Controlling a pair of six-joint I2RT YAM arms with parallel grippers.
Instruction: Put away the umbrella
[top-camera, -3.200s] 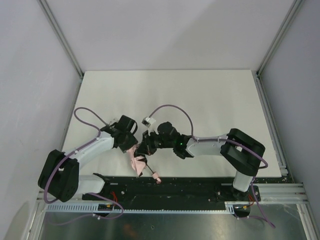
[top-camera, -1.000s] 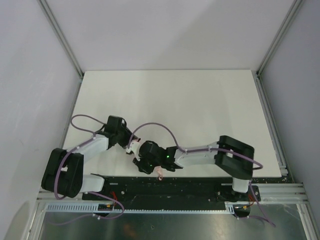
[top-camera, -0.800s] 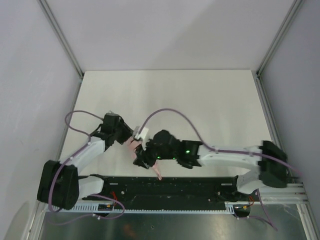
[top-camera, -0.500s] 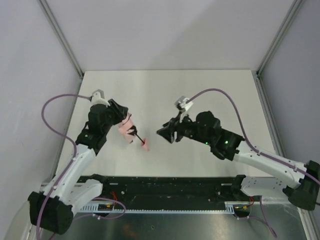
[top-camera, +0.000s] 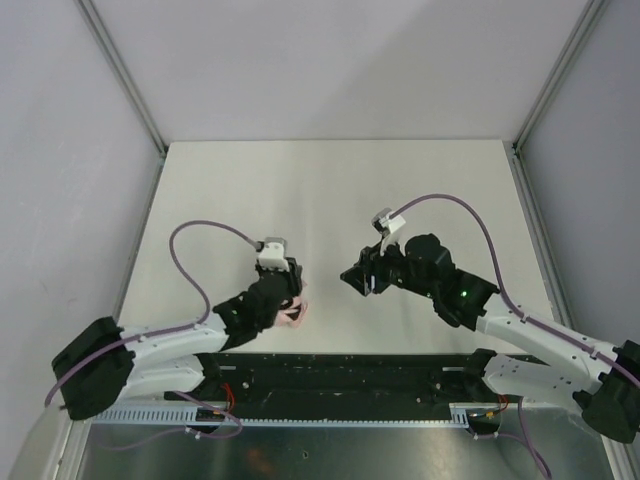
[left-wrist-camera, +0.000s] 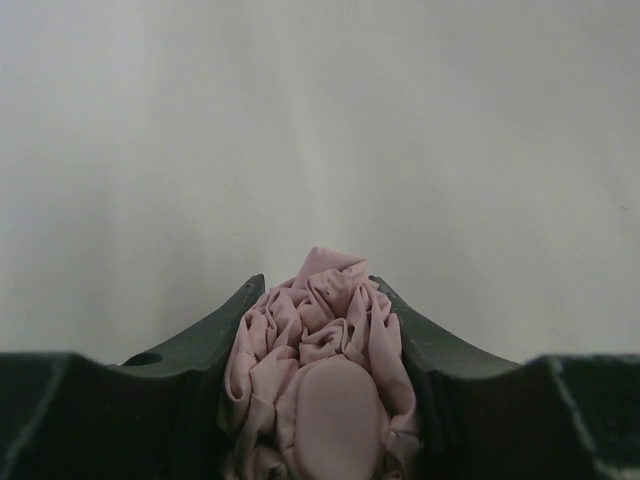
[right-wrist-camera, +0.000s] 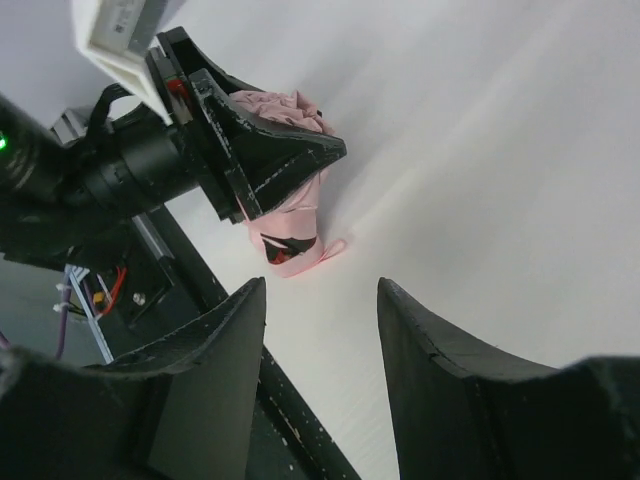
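Observation:
The umbrella (top-camera: 298, 313) is a crumpled pale pink bundle near the table's front edge, left of centre. My left gripper (top-camera: 288, 296) is shut on it. In the left wrist view the pink fabric (left-wrist-camera: 322, 350) fills the gap between both fingers of the left gripper (left-wrist-camera: 315, 284). The right wrist view shows the umbrella (right-wrist-camera: 291, 243) sticking out below the left gripper (right-wrist-camera: 262, 150), its small loop lying on the table. My right gripper (top-camera: 352, 277) hovers a little to the right of it, open and empty. In its own view the right gripper (right-wrist-camera: 320, 296) has bare table and part of the black front rail between its fingers.
The white table (top-camera: 400, 180) is walled on the left, back and right. A black rail (top-camera: 350, 366) with the arm bases runs along the front edge, close to the umbrella. The left arm's purple cable (top-camera: 200, 240) loops over the left half of the table.
My right gripper has opened, let go of the umbrella and pulled away to the right. The left gripper has kept the umbrella and swung out left, then back to the front middle.

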